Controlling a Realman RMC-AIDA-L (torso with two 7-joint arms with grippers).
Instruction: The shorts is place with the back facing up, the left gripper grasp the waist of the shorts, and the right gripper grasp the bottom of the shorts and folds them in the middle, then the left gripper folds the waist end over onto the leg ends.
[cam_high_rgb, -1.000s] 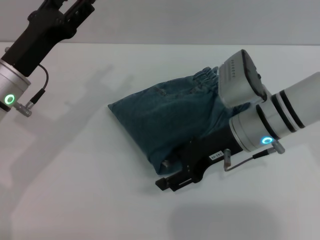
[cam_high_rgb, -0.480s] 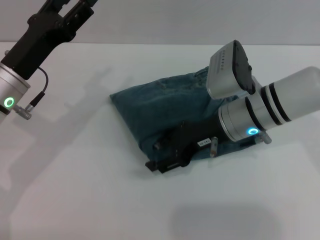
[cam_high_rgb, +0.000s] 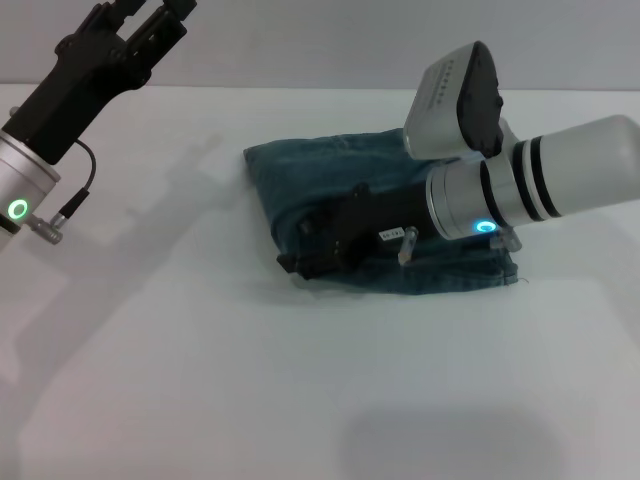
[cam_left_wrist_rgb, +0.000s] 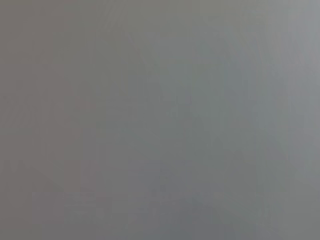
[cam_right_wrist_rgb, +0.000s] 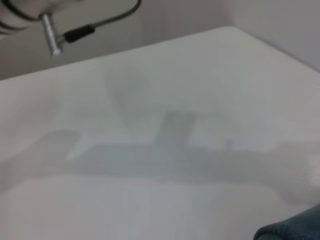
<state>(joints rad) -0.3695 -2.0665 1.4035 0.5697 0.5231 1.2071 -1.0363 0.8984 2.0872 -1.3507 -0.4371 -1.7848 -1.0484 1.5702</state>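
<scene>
White counter (cam_high_rgb: 200, 380) carried the folded shorts (cam_high_rgb: 300, 185) near its far edge. The right end effector (cam_high_rgb: 300, 262) lay low across them, grip unclear. The left end effector (cam_high_rgb: 140, 15) hung farther off, raised over the far-left corner, open and empty.

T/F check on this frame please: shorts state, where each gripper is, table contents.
1. The shorts lie folded into a compact bundle on the white table. True.
2. The right gripper is down at the shorts' near edge. True.
3. The left gripper is gripping the shorts. False: it is raised at the far left, well away from the fabric.
4. The shorts hang in the air, clear of the table. False: they rest on the table.
5. A second garment lies beside the shorts. False: only the shorts are on the table.
</scene>
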